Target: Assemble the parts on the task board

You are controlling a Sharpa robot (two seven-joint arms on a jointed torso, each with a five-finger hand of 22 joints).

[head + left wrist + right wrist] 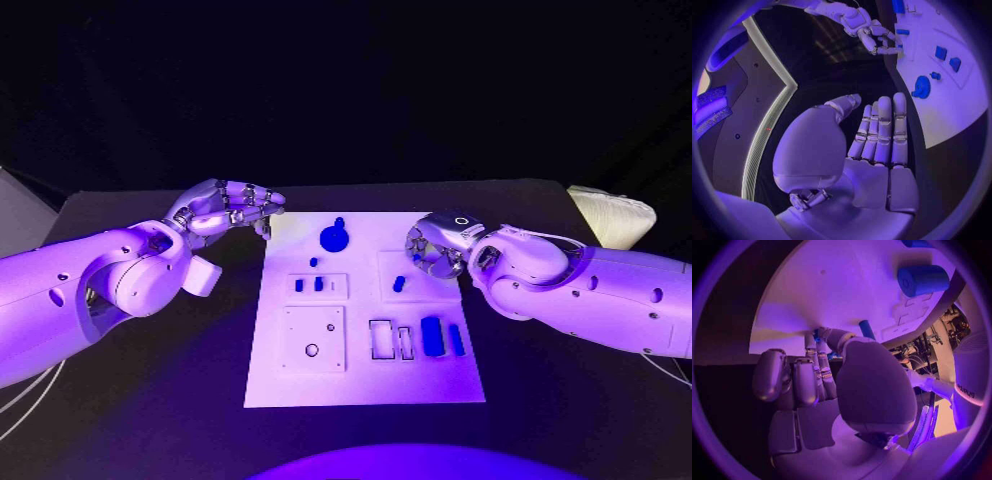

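The white task board (361,375) lies mid-table. On it sit a round blue part (335,238), a small peg (313,262), two little blue pieces (309,285) and several long blue parts (433,332). My right hand (437,248) reaches down onto the board's right side; its thumb and fingertips (820,342) close on a small blue part (816,333) on the board (836,285). A thin blue peg (867,329) stands just beyond the thumb, and a blue cylinder (923,280) lies further off. My left hand (224,208) hovers at the board's far left corner, fingers (882,130) partly bent and holding nothing.
A pale ribbed object (613,215) sits at the table's far right edge. A square white plate (313,340) and an open rectangular frame (382,340) lie on the board's near half. In the left wrist view the right hand (873,35) shows beside the board (954,115).
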